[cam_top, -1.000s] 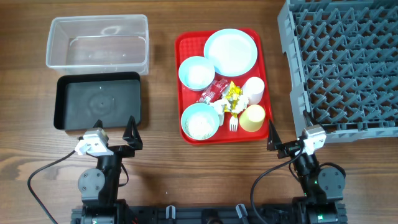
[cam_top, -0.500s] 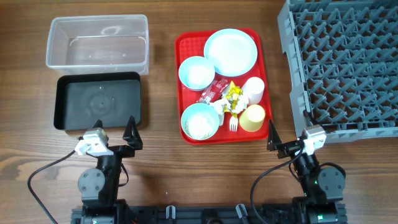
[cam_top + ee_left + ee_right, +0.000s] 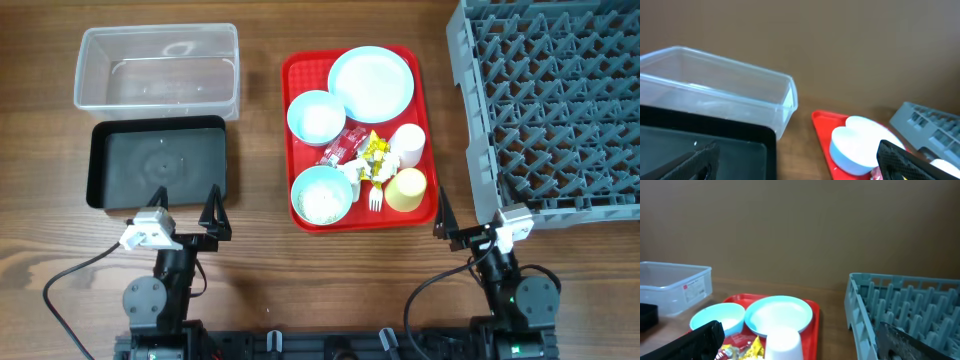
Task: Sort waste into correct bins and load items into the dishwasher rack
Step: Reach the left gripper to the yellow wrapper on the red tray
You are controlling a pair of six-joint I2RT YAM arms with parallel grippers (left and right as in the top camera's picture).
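Crumpled red-and-clear wrapper [image 3: 343, 147] lies mid red tray [image 3: 292, 76]; left claw [image 3: 186, 197] and right claw [image 3: 468, 214], both open, flank the tray's near edge.

The right gripper [image 3: 797, 329] has its two dark fingers [image 3: 697, 341] spread wide at the bottom corners, gripping nothing. Between them lies the red tray [image 3: 814, 325], carrying a light blue plate [image 3: 779, 314], a light blue bowl [image 3: 720, 317] just left of it, and a white cup [image 3: 784, 342] nearest the camera. A red-and-clear wrapper [image 3: 737, 340] and a yellow wrapper [image 3: 754, 349] lie beside the cup. The clear tub [image 3: 675, 287] stands far left, with the black tub [image 3: 647, 316] in front of it (only a corner shows). The grey rack [image 3: 905, 305] fills the right.
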